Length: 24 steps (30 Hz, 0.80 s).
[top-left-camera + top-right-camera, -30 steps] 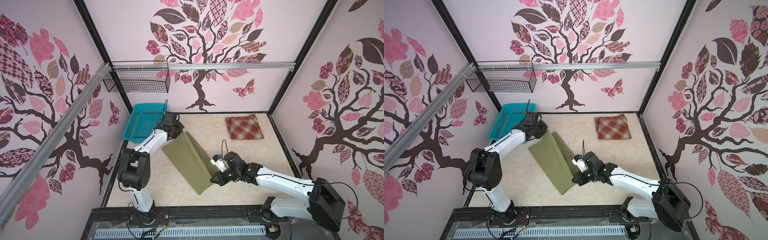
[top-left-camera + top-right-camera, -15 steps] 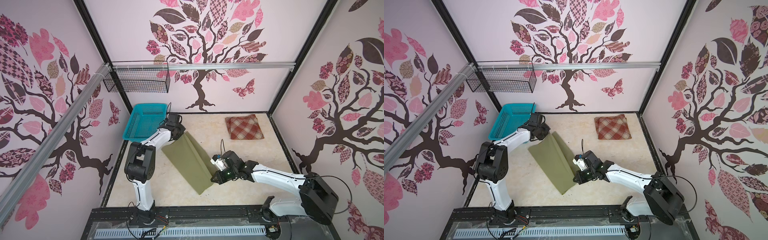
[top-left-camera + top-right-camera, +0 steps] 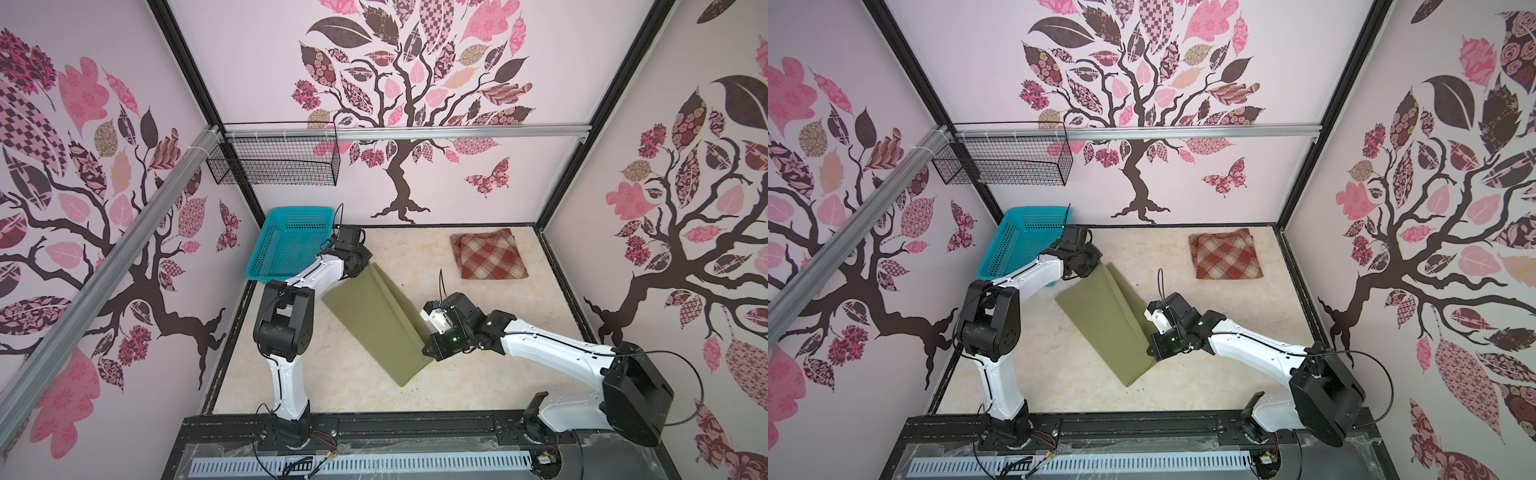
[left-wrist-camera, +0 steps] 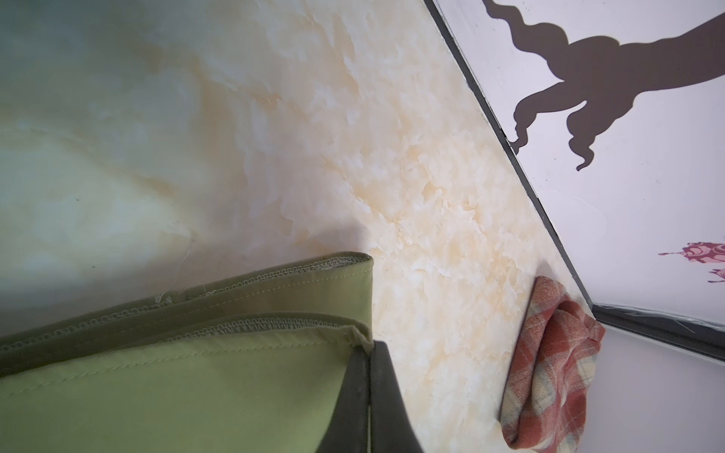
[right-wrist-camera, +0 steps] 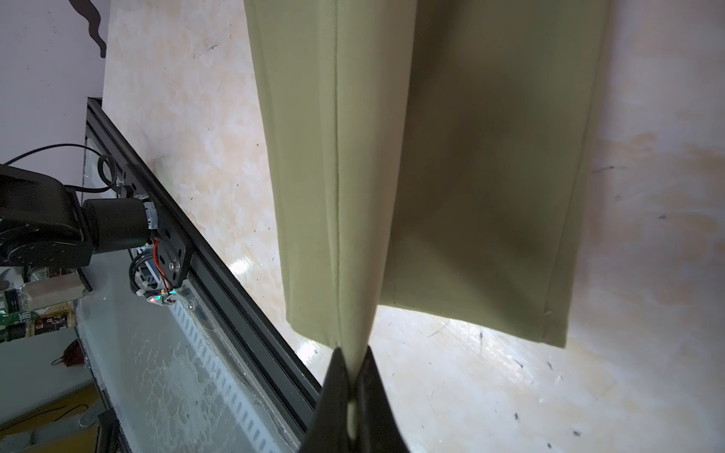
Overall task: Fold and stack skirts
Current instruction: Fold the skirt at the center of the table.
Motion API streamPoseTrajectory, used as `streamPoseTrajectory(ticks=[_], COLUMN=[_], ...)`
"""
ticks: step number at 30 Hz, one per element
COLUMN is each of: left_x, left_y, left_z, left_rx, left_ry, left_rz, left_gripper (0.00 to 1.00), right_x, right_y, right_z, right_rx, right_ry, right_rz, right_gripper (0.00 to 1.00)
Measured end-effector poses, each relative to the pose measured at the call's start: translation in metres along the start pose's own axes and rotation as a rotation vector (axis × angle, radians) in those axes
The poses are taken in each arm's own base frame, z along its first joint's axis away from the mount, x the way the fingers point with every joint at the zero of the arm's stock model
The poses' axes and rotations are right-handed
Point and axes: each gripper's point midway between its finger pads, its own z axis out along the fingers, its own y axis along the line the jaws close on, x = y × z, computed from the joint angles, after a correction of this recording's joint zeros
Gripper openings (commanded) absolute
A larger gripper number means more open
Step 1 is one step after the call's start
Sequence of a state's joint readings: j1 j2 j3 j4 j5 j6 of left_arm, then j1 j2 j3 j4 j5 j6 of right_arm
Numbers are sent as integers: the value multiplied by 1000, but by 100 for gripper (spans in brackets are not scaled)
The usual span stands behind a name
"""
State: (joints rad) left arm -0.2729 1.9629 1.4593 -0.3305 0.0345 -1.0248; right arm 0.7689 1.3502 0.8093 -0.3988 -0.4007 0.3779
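grip: left gripper (image 4: 368,347) and right gripper (image 5: 354,355) each pinched shut on opposite ends of olive skirt (image 3: 374,320), one edge raised above table (image 3: 345,386) | plaid skirt (image 3: 490,255): folded, far corner | risk: thin pinch slips — fold drops crooked | around: turquoise basket (image 3: 291,245) close beside left gripper — nothing between olive and plaid

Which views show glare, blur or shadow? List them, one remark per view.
Right wrist: bright glare on the table next to the hem of the olive skirt, part of which is in shadow. Left wrist: the table turns blurred and green-tinted away from the plaid skirt. Both top views: even light, sharp throughout.
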Motion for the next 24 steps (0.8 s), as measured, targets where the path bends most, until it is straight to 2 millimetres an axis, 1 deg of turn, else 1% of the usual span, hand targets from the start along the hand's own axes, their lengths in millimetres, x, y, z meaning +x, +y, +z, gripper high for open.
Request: streamPoseTrajectory(ticks=[9,15,20,24], left_x=[-2,-5,-4,-2], left_y=[-2,-3,1,6], left_z=[0,0,7,12], left_rx=[7,13,4,-8], left_ry=[-8,-19,-17,-13], left_rz=[-8,-21,-26,-28], left_gripper=[0,0,0,0], right_x=[-1,-7,-10,-12], right_y=[-8,-10,-14,-21], right_z=[-1,-6,-7,-5], right_rx=[44,72,94,110], right_ry=[17,5,5,11], right_rz=[-7,-22,-33,-25], right_gripper=[0,0,0,0])
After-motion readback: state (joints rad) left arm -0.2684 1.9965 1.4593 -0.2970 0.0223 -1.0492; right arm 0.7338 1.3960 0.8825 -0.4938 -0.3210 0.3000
